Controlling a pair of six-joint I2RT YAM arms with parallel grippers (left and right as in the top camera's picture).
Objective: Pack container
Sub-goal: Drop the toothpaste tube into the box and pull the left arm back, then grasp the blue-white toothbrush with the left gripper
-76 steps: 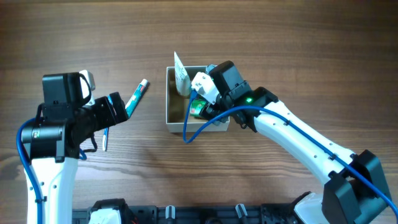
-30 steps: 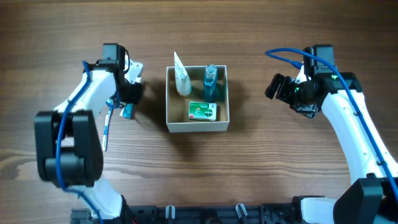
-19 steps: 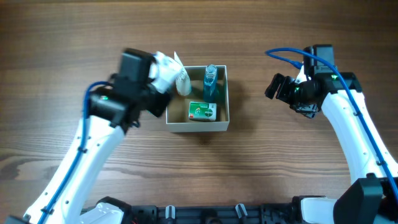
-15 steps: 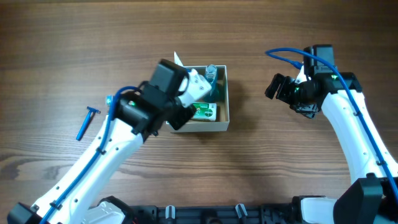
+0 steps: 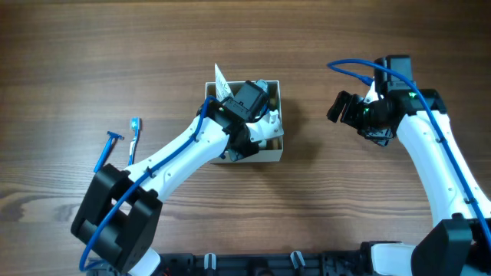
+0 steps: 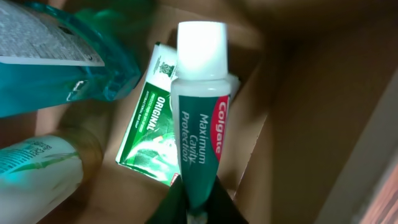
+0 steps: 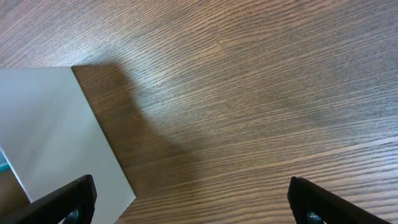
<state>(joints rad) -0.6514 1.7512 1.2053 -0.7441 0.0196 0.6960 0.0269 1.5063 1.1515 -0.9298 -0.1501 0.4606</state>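
The container (image 5: 268,156), white-walled with a tan inside (image 6: 311,112), sits at the table's middle. My left gripper (image 5: 259,130) reaches down into it. In the left wrist view its black fingers (image 6: 214,199) are shut on the tail of a green Colgate toothpaste tube (image 6: 200,118), white cap pointing into the box. Under the tube lies a green "Original" box (image 6: 146,134), with a blue bottle (image 6: 68,62) and a white tube (image 6: 37,171) beside it. My right gripper (image 5: 345,107) hangs open to the right of the container, with nothing between its fingers (image 7: 68,199).
A blue razor (image 5: 106,151) and a blue toothbrush (image 5: 134,138) lie on the wood at the left. The white tube's tip (image 5: 221,77) sticks up over the container's back left corner. The right wrist view shows the container's white outer wall (image 7: 50,130).
My left arm has swung from the table's left side to over the container, carrying the toothpaste tube down into it. The right arm has moved from over the container to the right side of the table.
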